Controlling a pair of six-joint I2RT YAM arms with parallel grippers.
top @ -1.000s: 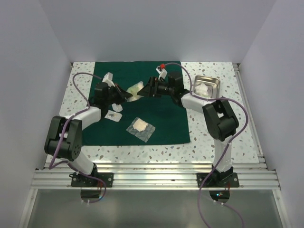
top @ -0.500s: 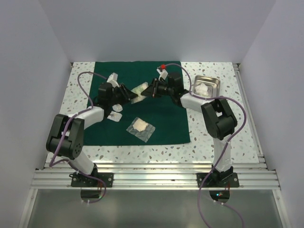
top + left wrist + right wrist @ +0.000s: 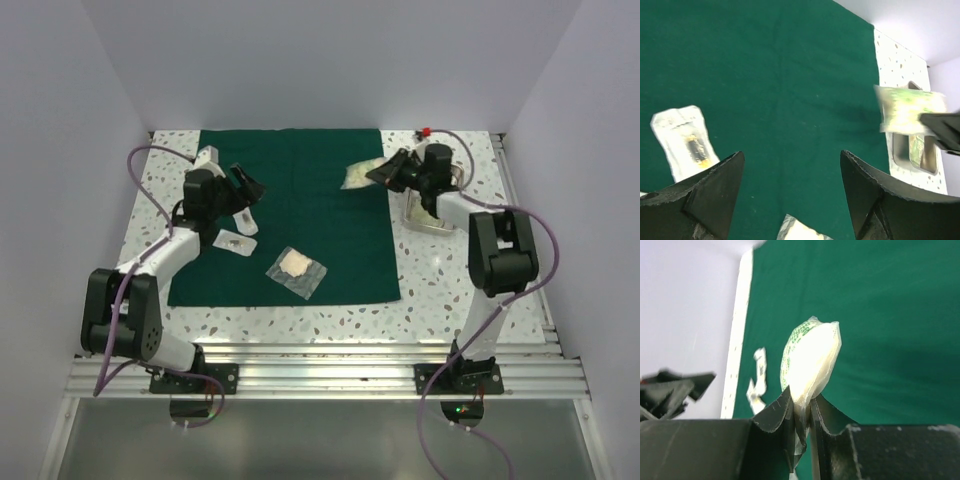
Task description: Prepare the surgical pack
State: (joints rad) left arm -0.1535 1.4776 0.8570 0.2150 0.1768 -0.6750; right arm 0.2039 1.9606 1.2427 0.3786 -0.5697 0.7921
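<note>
The dark green cloth (image 3: pixel 300 215) of the surgical pack lies flat mid-table. My right gripper (image 3: pixel 384 172) is shut on a clear gauze pouch (image 3: pixel 360 174), holding it in the air over the cloth's right edge; in the right wrist view the pouch (image 3: pixel 812 357) stands pinched between the fingertips (image 3: pixel 801 412). The steel tray (image 3: pixel 438 215) sits just right of the cloth, partly hidden by the right arm. My left gripper (image 3: pixel 246 188) hangs open over the cloth's left part, nothing between its fingers (image 3: pixel 710 197). It looks across at the held pouch (image 3: pixel 910 110) and the tray (image 3: pixel 922 157).
A second gauze pouch (image 3: pixel 297 271) lies on the cloth's near part. A small packet with a dark item (image 3: pixel 235 243) lies at the cloth's left edge and shows in the left wrist view (image 3: pixel 687 142). White walls enclose the speckled table (image 3: pixel 460 290) on three sides.
The gauze pouch passed from my left gripper to my right. The left gripper opened and drew back left; the right closed on the pouch and carried it right, toward the tray.
</note>
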